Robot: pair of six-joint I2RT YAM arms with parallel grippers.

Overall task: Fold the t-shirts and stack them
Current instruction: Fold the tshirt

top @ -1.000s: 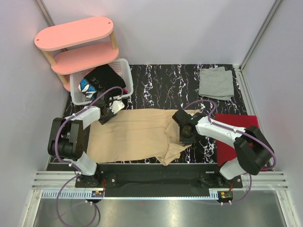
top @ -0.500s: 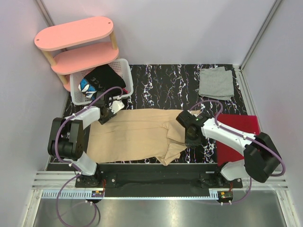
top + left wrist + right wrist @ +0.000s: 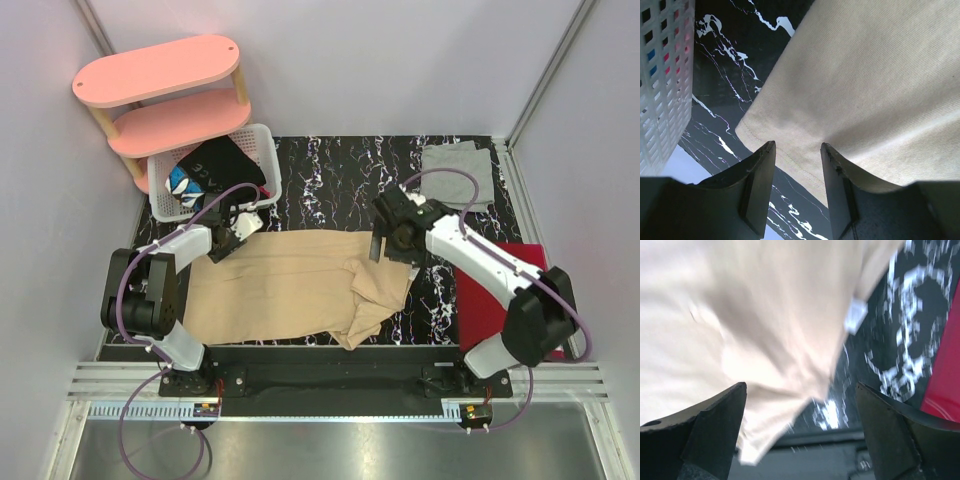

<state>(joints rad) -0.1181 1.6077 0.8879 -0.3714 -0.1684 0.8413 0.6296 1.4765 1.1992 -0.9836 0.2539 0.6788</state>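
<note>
The tan t-shirt lies spread across the near part of the table, its right end bunched into folds. The light grey t-shirt lies folded at the far right. My left gripper sits low at the tan t-shirt's far left corner. In the left wrist view the left gripper has its fingers apart, with the shirt's hem showing between them. My right gripper hovers over the tan t-shirt's right end. The right gripper is wide open and holds nothing, with the tan t-shirt blurred below.
A red folder lies flat at the right, under the right arm, and the red folder shows at that wrist view's edge. A white basket of clothes stands at the far left, close to the left gripper. Behind it is a pink shelf.
The right gripper has opened, letting go of the tan t-shirt's right end, and has risen toward the far side. The left arm has stayed still.
</note>
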